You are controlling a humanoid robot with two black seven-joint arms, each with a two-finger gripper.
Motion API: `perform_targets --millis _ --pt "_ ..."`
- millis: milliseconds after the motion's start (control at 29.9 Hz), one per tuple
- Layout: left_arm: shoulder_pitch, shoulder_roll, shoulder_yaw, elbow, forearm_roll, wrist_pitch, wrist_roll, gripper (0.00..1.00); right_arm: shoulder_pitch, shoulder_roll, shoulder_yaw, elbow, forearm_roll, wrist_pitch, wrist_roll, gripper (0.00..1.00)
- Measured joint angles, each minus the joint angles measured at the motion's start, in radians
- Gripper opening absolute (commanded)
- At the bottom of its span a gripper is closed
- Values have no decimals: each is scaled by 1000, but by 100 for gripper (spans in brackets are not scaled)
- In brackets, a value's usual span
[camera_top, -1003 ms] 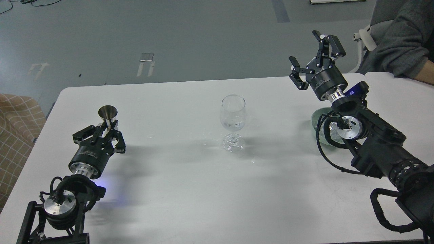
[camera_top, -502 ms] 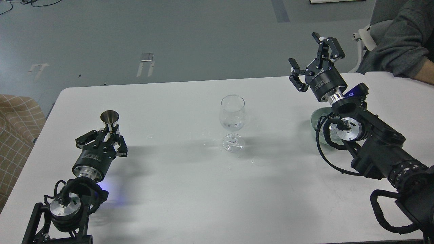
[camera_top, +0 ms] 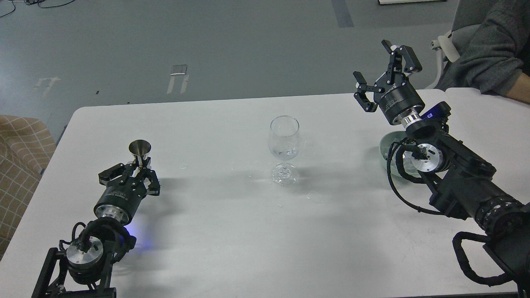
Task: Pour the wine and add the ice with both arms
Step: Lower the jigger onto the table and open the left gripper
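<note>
A clear wine glass (camera_top: 284, 140) stands upright at the table's middle, with something clear and glassy low in its bowl; I cannot tell single ice cubes apart there. My left gripper (camera_top: 138, 166) is low over the table's left side, shut on the stem of a small steel conical cup (camera_top: 140, 147) that stands upright, mouth up. My right gripper (camera_top: 380, 66) is open and empty, raised above the table's far right edge, well to the right of the glass. A pale green bowl (camera_top: 387, 145) sits under my right wrist, mostly hidden by the arm.
The white table (camera_top: 215, 231) shows a few small wet glints in front of the glass's foot (camera_top: 314, 197). A person's grey-sleeved arm (camera_top: 492, 54) rests at the far right corner. A checked cloth (camera_top: 20, 153) lies off the left edge.
My left gripper has moved a little right and nearer with the steel cup in it. My right gripper has stayed open and has barely shifted.
</note>
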Motion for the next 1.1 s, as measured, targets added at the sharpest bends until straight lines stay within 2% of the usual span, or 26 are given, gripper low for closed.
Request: perform_targets --millis 167,602,836,970,1070,1104 --pt "0 0 0 0 0 4 -1 33 1 0 0 0 0 0 0 100" --pt "-2 0 5 1 0 13 0 36 -1 -2 0 0 0 0 0 100" --pt "-4 0 11 1 2 14 0 45 -1 0 0 0 0 0 0 100" --pt "-4 0 11 1 2 15 0 47 -1 0 0 0 0 0 0 100" --pt "-4 0 11 1 2 15 0 57 -1 0 0 0 0 0 0 100" --pt "-4 0 11 1 3 15 0 65 -1 0 0 0 0 0 0 100"
